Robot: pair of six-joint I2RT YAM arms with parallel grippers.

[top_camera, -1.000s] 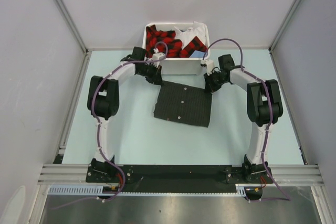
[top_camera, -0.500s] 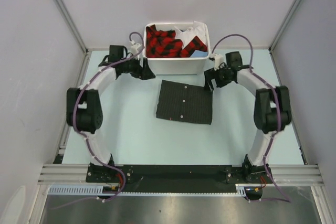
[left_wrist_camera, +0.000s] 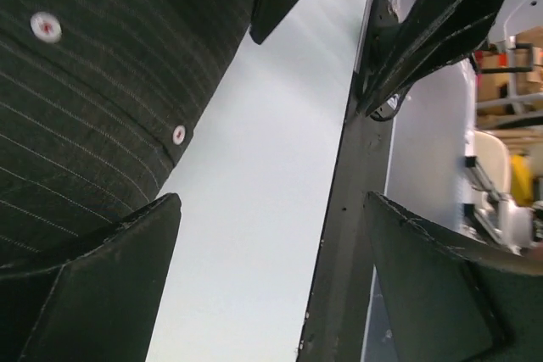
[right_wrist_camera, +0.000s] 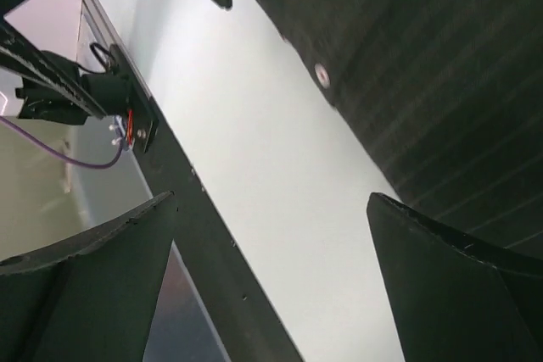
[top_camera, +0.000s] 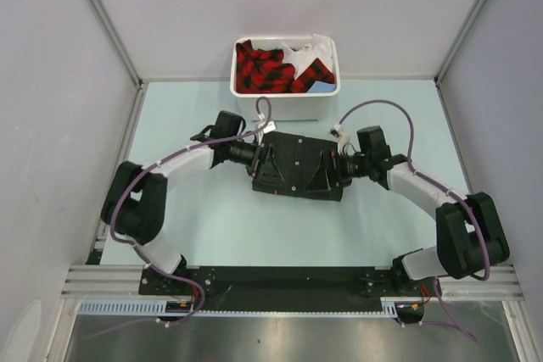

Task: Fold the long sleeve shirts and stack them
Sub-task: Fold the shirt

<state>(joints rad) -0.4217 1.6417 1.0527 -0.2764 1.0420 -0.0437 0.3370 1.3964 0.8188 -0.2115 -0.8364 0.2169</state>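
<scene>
While left gripper (top_camera: 266, 163) and right gripper (top_camera: 327, 170) gape empty above the folded pinstriped shirt (top_camera: 297, 167), pinching one layer could unfold it.

- Long sleeve shirt (top_camera: 294, 165): black to charcoal cloth with fine pale pinstripes.
- State: folded into a compact, roughly rectangular packet, sleeves tucked out of sight; collar and label cannot be made out.
- Pose: lies flat, turned a little out of square, its near edge sloping down toward the right in the top view.
- Place: on the pale table (top_camera: 212, 218), about mid-width and toward the far half.
- Small white buttons (top_camera: 293, 165) run in a line down the upper face, near to far.
- Left wrist view: pinstriped cloth (left_wrist_camera: 85, 116) fills the upper left, two buttons showing, the folded edge resting on the table.
- Right wrist view: the cloth (right_wrist_camera: 441, 65) fills the upper right, one button near its edge.
</scene>
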